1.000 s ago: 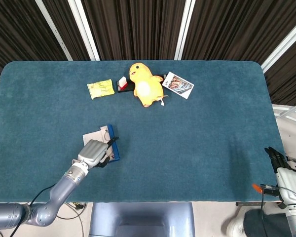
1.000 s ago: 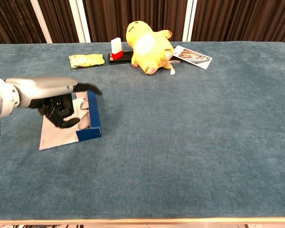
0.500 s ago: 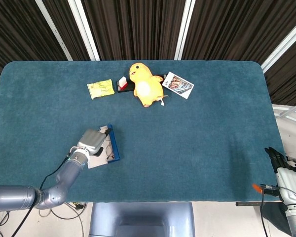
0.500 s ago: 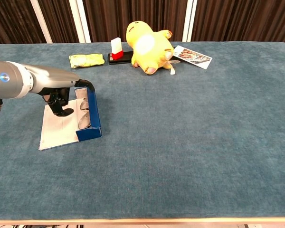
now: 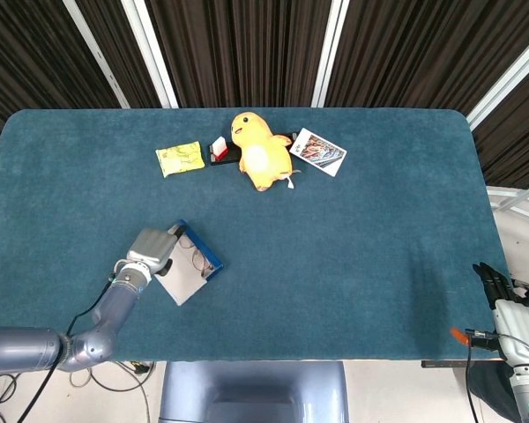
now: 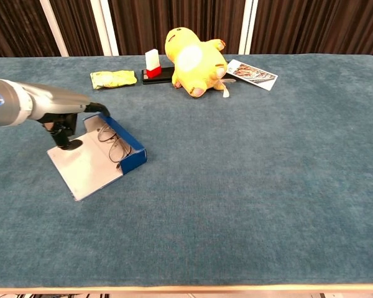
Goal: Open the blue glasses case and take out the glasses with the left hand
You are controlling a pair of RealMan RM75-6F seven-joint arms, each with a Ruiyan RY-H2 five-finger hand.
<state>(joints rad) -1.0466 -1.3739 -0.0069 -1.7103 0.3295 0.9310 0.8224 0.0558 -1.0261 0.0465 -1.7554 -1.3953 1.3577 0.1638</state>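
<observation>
The blue glasses case (image 5: 201,248) (image 6: 125,140) lies open near the table's front left, its grey lid (image 5: 183,282) (image 6: 87,165) flat on the cloth. The glasses (image 5: 198,259) (image 6: 115,146) rest inside against the blue wall. My left hand (image 5: 151,248) (image 6: 64,121) holds the case's back-left end, with the curled fingers at the blue wall's far tip and the thumb on the lid's corner. The hand does not touch the glasses. My right hand (image 5: 495,284) hangs off the table's front right edge, fingers straight, holding nothing.
At the back middle lie a yellow plush duck (image 5: 258,151) (image 6: 194,54), a yellow packet (image 5: 180,159) (image 6: 112,78), a small red-and-white box on a black slab (image 5: 219,151) (image 6: 153,64) and a printed card (image 5: 318,152) (image 6: 252,73).
The case has swung round under my left hand, so its blue wall now runs diagonally. The glasses show more fully inside. The left hand has drawn back to the left. The right hand stayed still.
</observation>
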